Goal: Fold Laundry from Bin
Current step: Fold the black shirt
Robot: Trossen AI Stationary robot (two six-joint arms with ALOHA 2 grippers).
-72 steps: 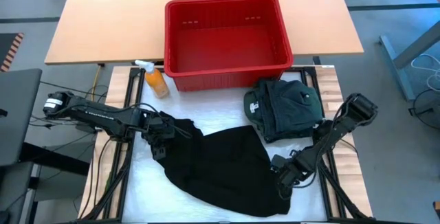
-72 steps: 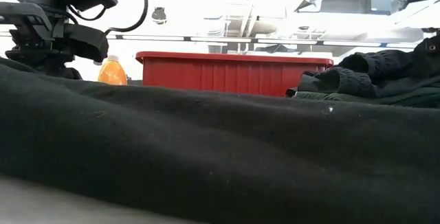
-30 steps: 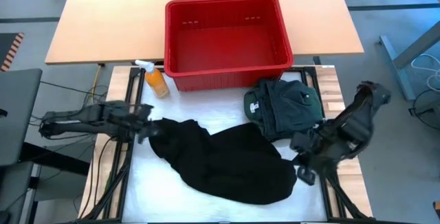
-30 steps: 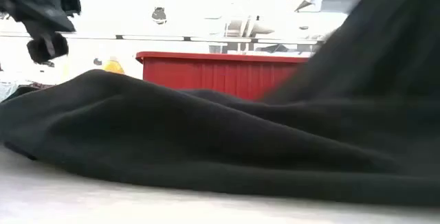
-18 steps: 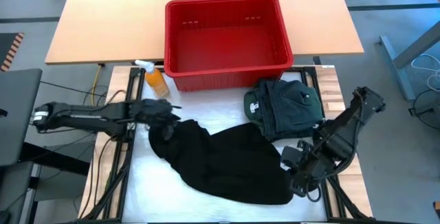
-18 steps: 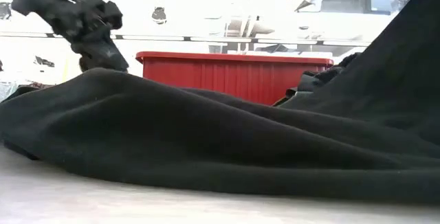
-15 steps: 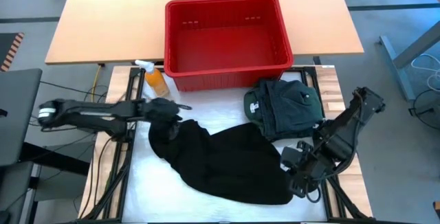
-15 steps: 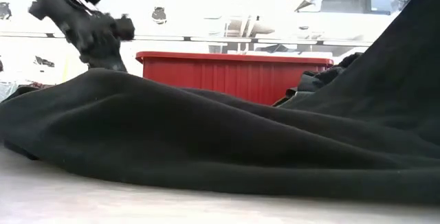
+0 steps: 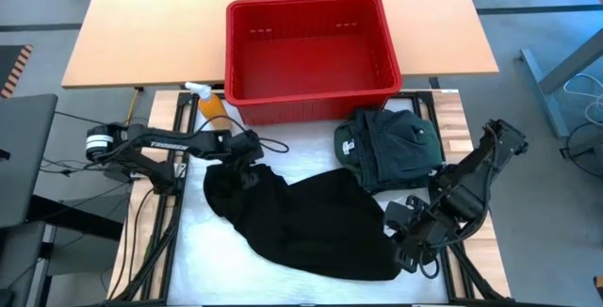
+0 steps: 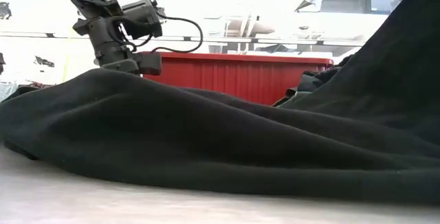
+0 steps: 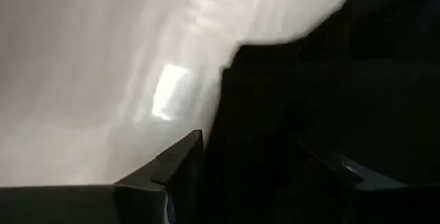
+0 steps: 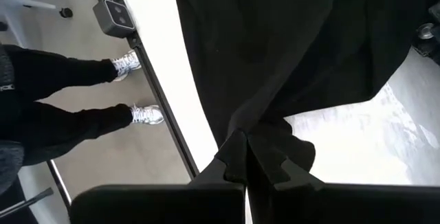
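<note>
The red bin (image 9: 309, 55) sits at the far side of the counter (image 9: 113, 43), and from above its inside looks bare. In front of it a big black garment (image 9: 311, 222) sprawls across the white work surface, filling most of the low view too (image 10: 206, 148). To its right, just in front of the bin's corner, there's a folded dark green piece (image 9: 388, 147) with a small pale label on its left edge, the writing too small to read. The left claw (image 9: 247, 161) is down at the upper-left end of the black garment, and its wrist view shows both fingers (image 11: 175, 172) standing apart with dark cloth between them, so spread, not pinching. White lettering runs along that arm's forearm, reading "TROSSEN". The right claw (image 9: 405, 247) is at the garment's right end, fingers pressed together on a gathered fold of black cloth (image 12: 258, 138), a firm pinch. An orange spray bottle (image 9: 212, 107) stands by the bin's left corner. In the right wrist view a person's legs and pale shoes (image 12: 130, 90) show on the floor beside the counter.
</note>
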